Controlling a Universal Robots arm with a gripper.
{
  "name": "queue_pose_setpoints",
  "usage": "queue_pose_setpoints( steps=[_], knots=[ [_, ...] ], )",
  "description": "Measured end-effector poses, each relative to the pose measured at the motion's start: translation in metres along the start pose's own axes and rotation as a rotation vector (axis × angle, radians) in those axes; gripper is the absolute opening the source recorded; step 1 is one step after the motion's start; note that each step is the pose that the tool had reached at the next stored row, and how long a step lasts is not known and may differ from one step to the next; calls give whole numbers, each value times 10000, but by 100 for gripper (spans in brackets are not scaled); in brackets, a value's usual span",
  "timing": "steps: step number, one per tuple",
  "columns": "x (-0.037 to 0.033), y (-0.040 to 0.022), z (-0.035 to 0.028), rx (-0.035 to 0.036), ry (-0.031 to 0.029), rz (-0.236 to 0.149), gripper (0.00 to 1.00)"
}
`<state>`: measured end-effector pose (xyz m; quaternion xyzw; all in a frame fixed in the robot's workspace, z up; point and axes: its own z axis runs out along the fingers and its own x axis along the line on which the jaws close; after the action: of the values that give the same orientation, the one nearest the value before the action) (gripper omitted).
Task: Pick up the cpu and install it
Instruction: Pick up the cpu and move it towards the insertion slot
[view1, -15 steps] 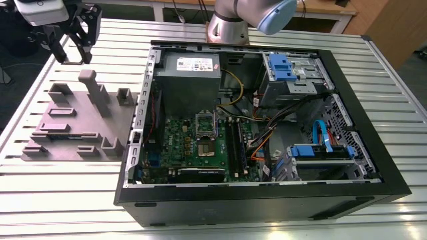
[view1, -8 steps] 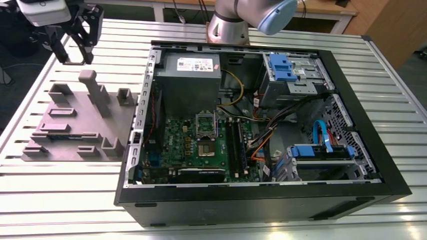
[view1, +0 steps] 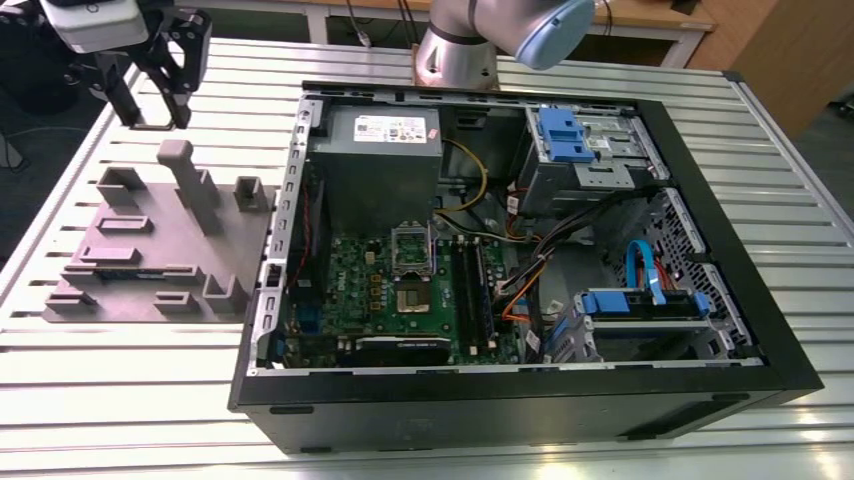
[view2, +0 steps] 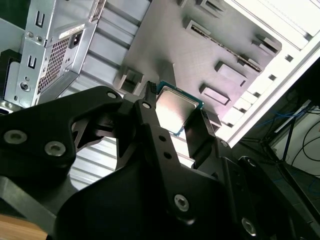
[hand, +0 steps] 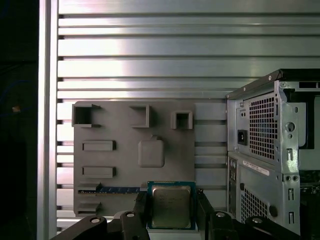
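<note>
The gripper (view1: 156, 120) hangs over the slatted aluminium table (view1: 134, 400) at the exterior view's left, just past the far end of a grey fixture plate (view1: 147, 250). It is closed to a narrow gap on the cpu (hand: 171, 205). In both wrist views the two black fingers (hand: 141, 207) press against opposite edges of the chip, holding it clear of the plate beneath. The cpu (view2: 175, 110) is a small flat square with a dull silvery metal lid and a thin green rim around it. The fingers (view2: 150, 110) are matt black bars studded with small bright screw heads. The plate (hand: 125, 125) is smooth matt grey plastic with raised square pockets, shallow rectangular slots and one tall post with a rounded square top. A long thin memory stick (hand: 117, 190) lies in one slot well below the held chip. Beside the plate lies the open computer case (view1: 534, 400), black on its outer walls. Its rear panel (hand: 260, 150) is bare perforated metal in the first wrist view. Inside sit a grey boxy power supply (view1: 376, 150) and a green motherboard (view1: 400, 290) with a dark square socket (view1: 411, 250), well apart from the gripper.
</note>
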<state>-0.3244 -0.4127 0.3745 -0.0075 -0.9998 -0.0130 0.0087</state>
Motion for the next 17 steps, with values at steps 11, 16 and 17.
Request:
queue_pose_setpoints(
  steps=[11, 16, 17],
  knots=[
    [-33, 1, -1, 0, 0, 0, 47],
    [-47, 1, -1, 0, -1, 0, 47],
    [-50, 1, -1, 0, -1, 0, 47]
  ],
)
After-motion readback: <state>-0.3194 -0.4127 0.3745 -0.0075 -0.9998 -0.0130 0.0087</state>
